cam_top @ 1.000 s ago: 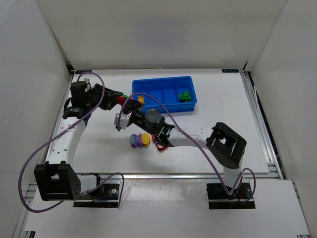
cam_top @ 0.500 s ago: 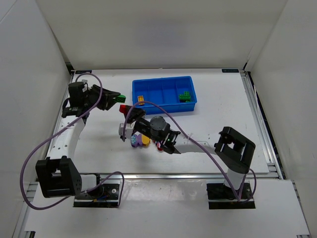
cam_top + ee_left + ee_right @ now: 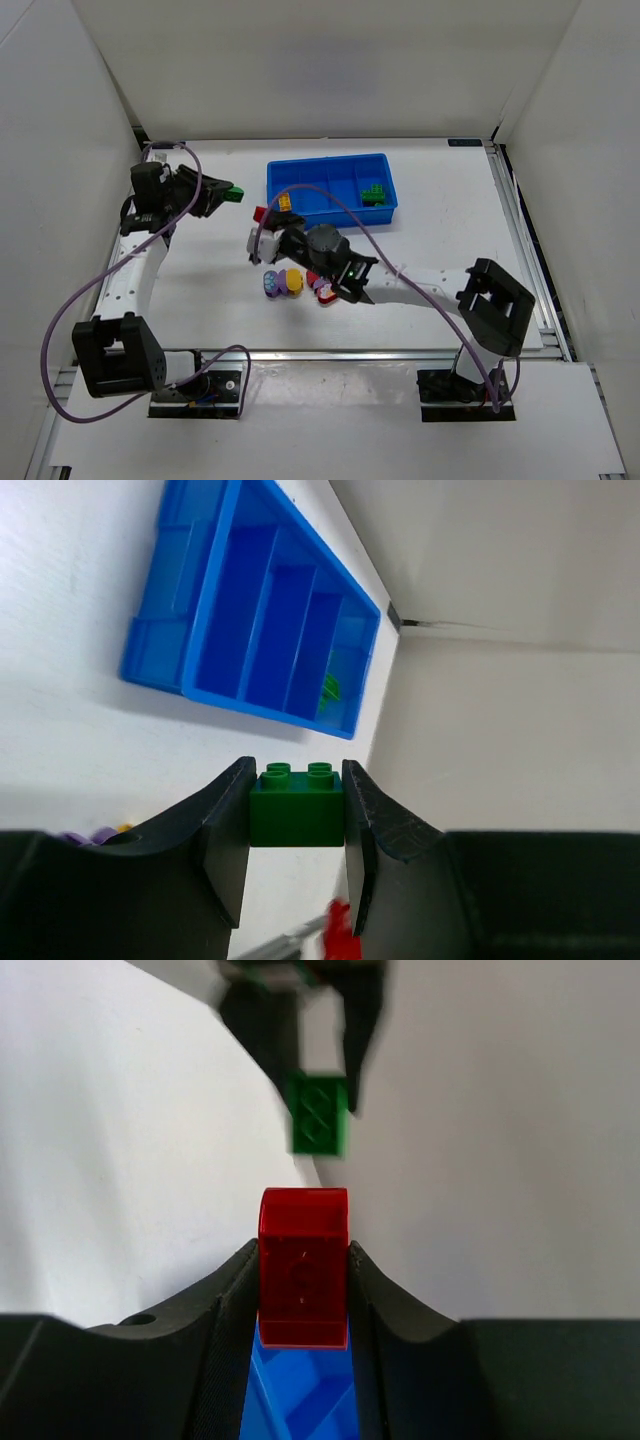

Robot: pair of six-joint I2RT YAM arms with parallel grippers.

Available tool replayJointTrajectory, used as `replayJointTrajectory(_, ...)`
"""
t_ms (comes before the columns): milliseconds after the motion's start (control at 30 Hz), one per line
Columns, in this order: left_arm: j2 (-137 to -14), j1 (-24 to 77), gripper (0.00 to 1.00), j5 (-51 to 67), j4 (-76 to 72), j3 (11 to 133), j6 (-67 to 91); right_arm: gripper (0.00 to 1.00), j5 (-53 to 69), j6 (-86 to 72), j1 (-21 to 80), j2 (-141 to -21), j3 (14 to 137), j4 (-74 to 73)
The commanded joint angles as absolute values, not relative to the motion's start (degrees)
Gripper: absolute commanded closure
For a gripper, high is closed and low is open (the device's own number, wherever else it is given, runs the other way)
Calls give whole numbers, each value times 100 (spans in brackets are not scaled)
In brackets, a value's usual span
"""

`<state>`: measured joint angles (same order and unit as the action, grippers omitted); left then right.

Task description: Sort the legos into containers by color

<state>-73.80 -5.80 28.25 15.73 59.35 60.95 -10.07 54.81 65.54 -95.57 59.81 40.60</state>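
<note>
- Top: left gripper [image 3: 228, 191] clamped on green brick [image 3: 234, 190], left of tray [image 3: 330, 160]. Right gripper [image 3: 262, 215] clamped on red brick [image 3: 260, 212] by the tray's near-left corner. Loose bricks [image 3: 292, 282] partly under right arm, count unclear.
- Left wrist: 1 green brick between fingers, tray beyond.
- Right wrist: 1 red brick pinched; green one ahead, blurred.

Tray [image 3: 325, 160]: bright blue throughout, dividers the same blue.
Left gripper [image 3: 296, 780], black: holds plain dark green brick [image 3: 296, 812].
Right gripper [image 3: 303, 1250], black: holds glossy red brick [image 3: 303, 1285].
In the tray: second green brick [image 3: 374, 194] and yellow-orange brick [image 3: 285, 202].
On the white table [image 3: 450, 200]: purple brick [image 3: 271, 284], yellow brick [image 3: 293, 282], pink-and-red brick [image 3: 322, 289].
</note>
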Motion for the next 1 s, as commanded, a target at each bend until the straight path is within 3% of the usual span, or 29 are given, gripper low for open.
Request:
replayJointTrajectory(0,-7119,-589,90,2680,1679,6363,5021,100,-1652,4099,6101,-9123,6705,2730)
replayJointTrajectory(233,-7426,-159,90,3041,2082,7364,2674,100,-1294,1242,4792,-9061,7970,-249)
replayJointTrajectory(467,-7682,237,90,2550,2329,8085,1583,100,708,-833,2965,-9728,9217,-2211)
replayJointTrajectory(667,-7708,615,90,2259,2338,8340,967,100,1432,-1529,2540,-10704,10071,-2926)
replayJointTrajectory(967,-7892,940,90,1987,2364,8560,686,100,1266,-1687,2522,-11908,10977,-3164)
